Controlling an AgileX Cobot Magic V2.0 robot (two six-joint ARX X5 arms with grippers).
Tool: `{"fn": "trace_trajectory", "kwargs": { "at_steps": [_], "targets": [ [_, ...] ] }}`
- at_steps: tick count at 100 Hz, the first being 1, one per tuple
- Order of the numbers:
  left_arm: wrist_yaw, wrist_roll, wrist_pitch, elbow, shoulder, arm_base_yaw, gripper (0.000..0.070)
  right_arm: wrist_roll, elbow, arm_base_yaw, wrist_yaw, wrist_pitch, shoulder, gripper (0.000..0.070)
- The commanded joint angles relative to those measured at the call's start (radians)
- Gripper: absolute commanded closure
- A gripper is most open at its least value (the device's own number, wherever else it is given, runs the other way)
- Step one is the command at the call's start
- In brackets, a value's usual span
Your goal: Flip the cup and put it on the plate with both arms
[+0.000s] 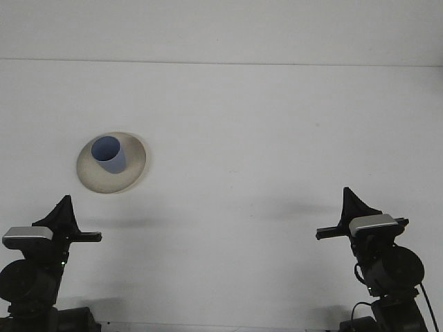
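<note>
Both grippers show me only a dark pointed tip from here, so I cannot tell if they are apart or together. My left gripper [62, 207] is held well above the table at the near left side of the table [277, 138]. My right gripper [351, 200] is held well above the table at the near right side. Neither one holds or touches anything that I can see. Both are well apart from the cup and plate.

I see the blue cup [109, 154] standing with its mouth up on the cream plate [135, 166]. The cup sits a bit left of the plate's middle. The plate lies on the left part of the table, beyond my left gripper and a little to its right.

I see lots of bare white table between the two arms and all over the right side. The far edge of the table runs straight across the top, well past the plate. The near edge is down by the arm bases.
</note>
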State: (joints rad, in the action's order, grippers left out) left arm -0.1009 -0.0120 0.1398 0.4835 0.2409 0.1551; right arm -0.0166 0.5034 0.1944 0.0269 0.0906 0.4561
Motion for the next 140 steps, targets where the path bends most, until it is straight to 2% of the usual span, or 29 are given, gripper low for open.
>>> {"fn": "trace_trajectory", "kwargs": {
  "at_steps": [1, 54, 67, 90, 110, 140],
  "targets": [
    [0.006, 0.005, -0.011, 0.007, -0.008, 0.004, 0.0685, -0.013, 0.007, 0.001, 0.000, -0.017, 0.003, 0.0699],
    [0.006, 0.005, -0.025, -0.018, -0.022, -0.013, 0.0685, -0.013, 0.007, 0.001, 0.000, -0.039, 0.003, 0.0699],
    [0.012, -0.041, -0.117, -0.145, -0.091, -0.087, 0.0685, -0.013, 0.007, 0.001, 0.000, -0.039, 0.003, 0.0699],
    [0.043, 0.037, -0.204, -0.367, -0.238, -0.131, 0.0685, -0.013, 0.007, 0.001, 0.000, -0.039, 0.003, 0.0699],
    [0.043, 0.055, -0.301, -0.469, -0.238, -0.131, 0.0685, -0.013, 0.007, 0.001, 0.000, -0.042, 0.003, 0.0699],
    [0.047, 0.070, -0.302, -0.470, -0.236, -0.131, 0.0685, -0.013, 0.007, 0.001, 0.000, -0.042, 0.003, 0.0699]
  ]
}}
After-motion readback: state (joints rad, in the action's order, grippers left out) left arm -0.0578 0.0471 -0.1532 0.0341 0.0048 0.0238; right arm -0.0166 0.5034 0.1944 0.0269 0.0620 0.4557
